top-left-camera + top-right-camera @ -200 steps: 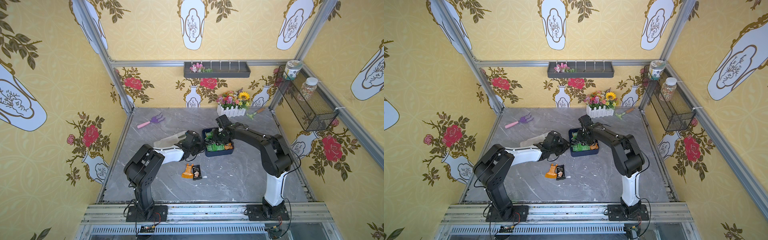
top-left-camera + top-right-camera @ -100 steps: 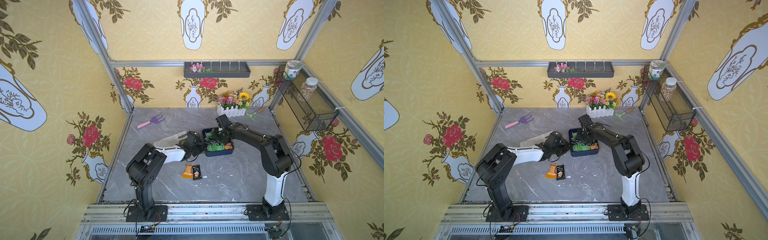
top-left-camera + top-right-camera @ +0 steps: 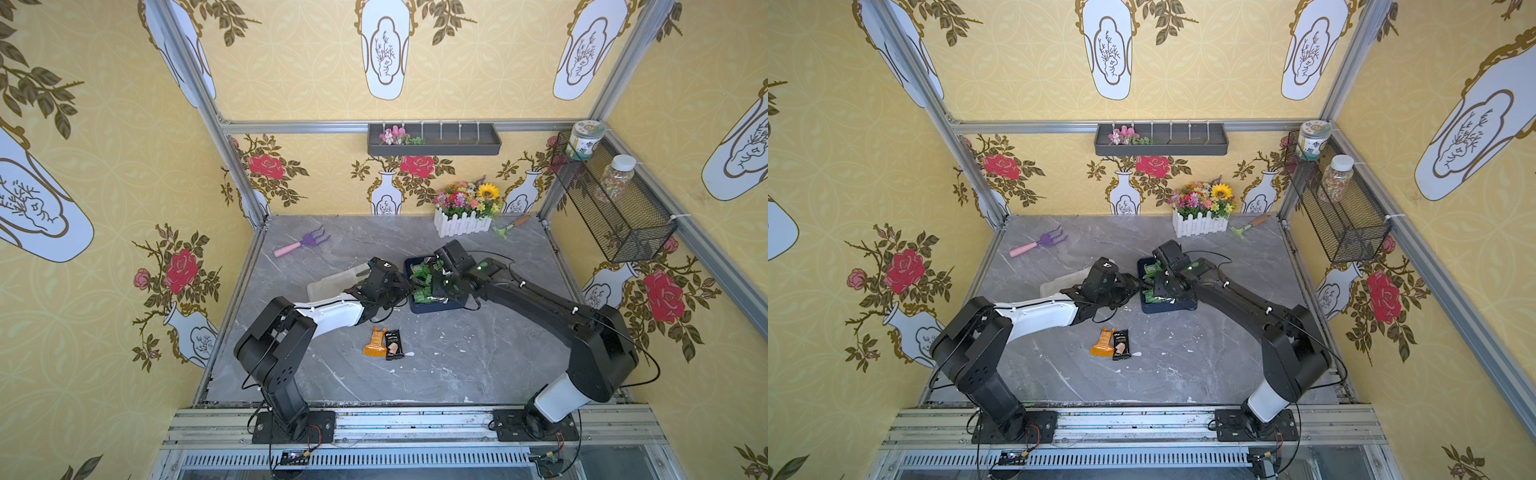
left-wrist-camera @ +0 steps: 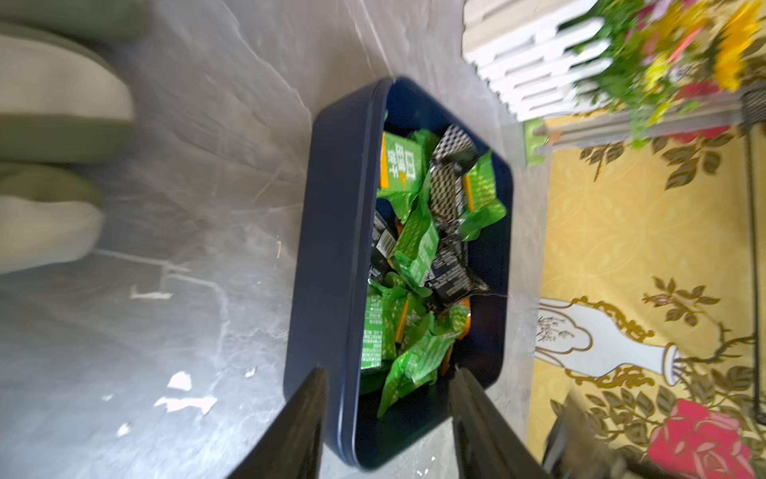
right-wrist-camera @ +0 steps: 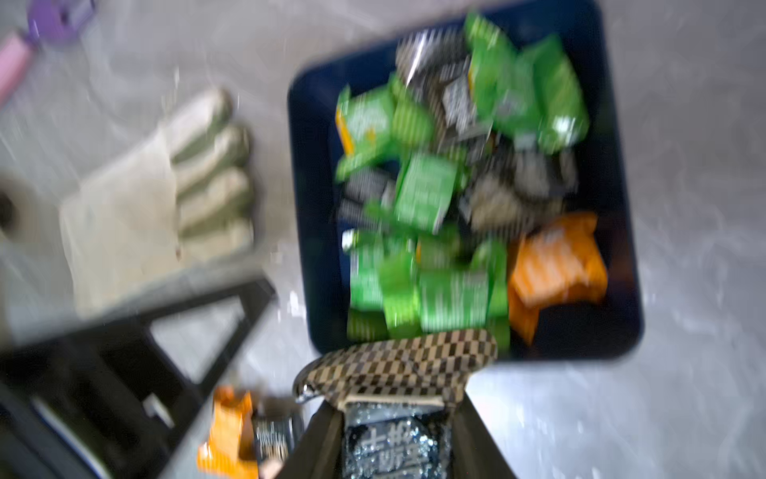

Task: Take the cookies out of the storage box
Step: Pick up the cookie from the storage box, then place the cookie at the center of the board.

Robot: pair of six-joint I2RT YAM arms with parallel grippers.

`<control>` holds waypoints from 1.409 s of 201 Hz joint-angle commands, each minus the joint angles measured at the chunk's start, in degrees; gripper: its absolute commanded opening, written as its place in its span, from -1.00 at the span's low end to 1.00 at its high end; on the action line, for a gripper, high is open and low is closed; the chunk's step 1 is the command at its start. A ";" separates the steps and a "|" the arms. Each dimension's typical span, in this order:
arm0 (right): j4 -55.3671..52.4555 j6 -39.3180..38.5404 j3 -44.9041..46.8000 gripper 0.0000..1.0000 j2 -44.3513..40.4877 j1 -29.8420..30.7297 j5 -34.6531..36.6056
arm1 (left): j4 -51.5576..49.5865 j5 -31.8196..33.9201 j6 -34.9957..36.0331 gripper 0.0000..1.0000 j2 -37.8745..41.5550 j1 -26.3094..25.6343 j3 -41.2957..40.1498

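The dark blue storage box (image 3: 436,308) sits mid-table, seen in both top views, and is full of green, black and orange cookies (image 4: 418,249). My left gripper (image 4: 387,414) is open at the box's left corner. One finger (image 4: 298,414) is outside the wall (image 4: 331,232) and the other finger is over the inside. My right gripper (image 5: 393,414) is shut on a black checkered cookie packet (image 5: 398,365), held just above the box's near edge (image 5: 580,352). An orange packet (image 3: 374,343) and a black packet (image 3: 393,345) lie on the table in front of the box.
A beige glove (image 3: 332,282) lies left of the box, under my left arm. A purple rake (image 3: 303,243) is at the back left. A white fence planter (image 3: 465,216) and a green trowel (image 3: 509,227) stand at the back right. A wire basket (image 3: 611,199) hangs on the right wall.
My left gripper has edged left, away from the box and its jaws have spread. My right gripper has stayed over the box; its wrist view is blurred by motion.
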State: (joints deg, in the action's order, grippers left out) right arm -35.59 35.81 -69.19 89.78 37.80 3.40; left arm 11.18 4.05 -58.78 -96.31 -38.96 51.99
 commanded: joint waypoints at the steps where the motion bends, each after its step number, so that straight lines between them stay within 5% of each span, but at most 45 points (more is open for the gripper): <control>1: -4.90 3.25 2.78 -0.32 -2.26 5.12 4.06 | 1.39 4.74 -2.25 0.06 2.81 0.02 -2.85; 33: -3.87 10.14 5.07 -0.30 -0.29 14.08 4.47 | 1.41 9.45 -6.98 0.04 7.35 0.02 -8.15; 75: -0.24 11.78 3.07 -0.24 7.41 17.97 3.40 | 0.71 11.93 -10.46 0.04 10.47 0.02 -12.01; 135: 2.19 9.37 2.22 -0.20 13.26 17.50 2.43 | -0.34 11.95 -10.74 0.04 11.47 0.11 -13.70; 182: 3.52 9.06 2.30 0.11 14.74 17.61 1.52 | -0.21 11.59 -10.94 0.03 11.35 0.11 -14.10; 239: 0.39 7.22 1.89 0.29 6.05 16.77 5.43 | 0.89 9.77 -7.34 0.04 10.80 0.11 -12.13; 283: -1.12 0.96 3.97 0.28 -0.03 7.24 4.91 | 2.73 5.47 -4.45 0.09 7.60 0.11 -8.87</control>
State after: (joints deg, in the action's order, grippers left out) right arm -34.65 41.47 -66.24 91.20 49.41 7.60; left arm 11.75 13.08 -66.17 -86.98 -38.92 41.76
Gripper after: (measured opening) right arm 0.645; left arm 0.534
